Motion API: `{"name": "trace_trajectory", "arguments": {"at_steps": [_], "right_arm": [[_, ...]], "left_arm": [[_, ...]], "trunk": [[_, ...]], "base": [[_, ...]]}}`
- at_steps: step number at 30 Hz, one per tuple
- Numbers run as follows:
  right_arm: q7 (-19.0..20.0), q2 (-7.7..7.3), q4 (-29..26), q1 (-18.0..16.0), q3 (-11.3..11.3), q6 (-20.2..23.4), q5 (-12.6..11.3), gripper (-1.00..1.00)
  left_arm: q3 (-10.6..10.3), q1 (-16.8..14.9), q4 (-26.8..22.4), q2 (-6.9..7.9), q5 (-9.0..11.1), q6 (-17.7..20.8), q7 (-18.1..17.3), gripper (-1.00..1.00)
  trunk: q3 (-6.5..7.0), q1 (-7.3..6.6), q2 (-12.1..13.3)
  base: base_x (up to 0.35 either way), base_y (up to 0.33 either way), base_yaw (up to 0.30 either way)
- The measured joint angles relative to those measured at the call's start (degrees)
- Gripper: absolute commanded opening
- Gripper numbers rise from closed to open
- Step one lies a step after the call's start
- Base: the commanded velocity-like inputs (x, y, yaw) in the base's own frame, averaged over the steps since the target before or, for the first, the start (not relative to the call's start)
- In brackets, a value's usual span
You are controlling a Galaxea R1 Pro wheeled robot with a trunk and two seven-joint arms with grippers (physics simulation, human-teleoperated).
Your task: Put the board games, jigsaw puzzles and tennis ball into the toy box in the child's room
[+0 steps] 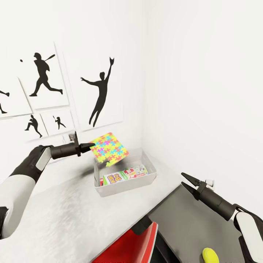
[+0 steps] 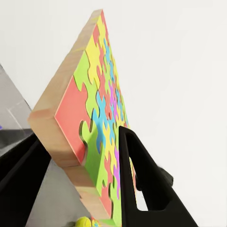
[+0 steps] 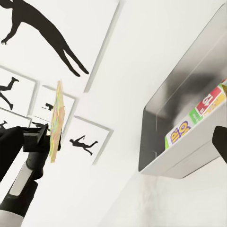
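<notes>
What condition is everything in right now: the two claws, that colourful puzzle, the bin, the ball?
Left end effector: shut on the jigsaw puzzle.
Jigsaw puzzle: held in the air, tilted, above the toy box.
Toy box: lidless, on the table, with the SKIP BO box and another printed box inside.
Right end effector: open, empty.
Tennis ball: resting on the dark table section.

Toy box (image 1: 150,178) stands open-topped; corner walls (image 1: 190,91) hem its far sides.
</notes>
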Motion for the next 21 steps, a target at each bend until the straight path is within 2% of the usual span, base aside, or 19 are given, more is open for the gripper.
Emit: {"name": "trace_trajectory", "arguments": {"at_steps": [4, 8, 14, 17, 19, 21], "right_arm": [[0.0, 0.02, -0.01, 0.0, 0.0, 0.0, 0.0, 1.0], [0.0, 0.03, -0.02, 0.0, 0.0, 0.0, 0.0, 1.0], [-0.06, 0.03, -0.08, 0.0, 0.0, 0.0, 0.0, 1.0], [-0.05, 0.03, -0.1, 0.0, 0.0, 0.0, 0.0, 1.0], [-0.02, 0.03, -0.1, 0.0, 0.0, 0.0, 0.0, 1.0], [-0.01, 0.03, -0.11, 0.0, 0.0, 0.0, 0.0, 1.0]], "left_arm": [[0.66, -1.38, 0.1, -1.71, 0.16, 0.03, 3.55, -1.0], [2.31, -2.03, 0.13, -3.8, 0.13, -0.03, 8.69, -1.0], [3.64, -2.46, 0.13, -5.27, 0.42, -0.13, 16.24, -1.0], [5.52, -2.6, 0.21, -6.47, 0.43, -0.28, 18.97, -1.0], [7.92, -2.67, 0.76, -7.39, 0.26, -0.59, 22.16, -1.0], [9.39, -2.68, 1.34, -8.1, 0.21, -1.05, 25.04, -1.0]], "trunk": [[-0.38, 0.0, 0.0], [-0.76, 0.0, 0.0], [-1.33, 0.0, 0.0], [-1.61, 0.0, 0.0], [-1.8, 0.0, 0.0], [-1.99, 0.0, 0.0]], "base": [[0.0, 0.0, 0.0], [0.0, 0.0, 0.0], [0.0, 0.0, 0.0], [0.0, 0.0, 0.0], [0.0, 0.0, 0.0], [0.0, 0.0, 0.0]]}}
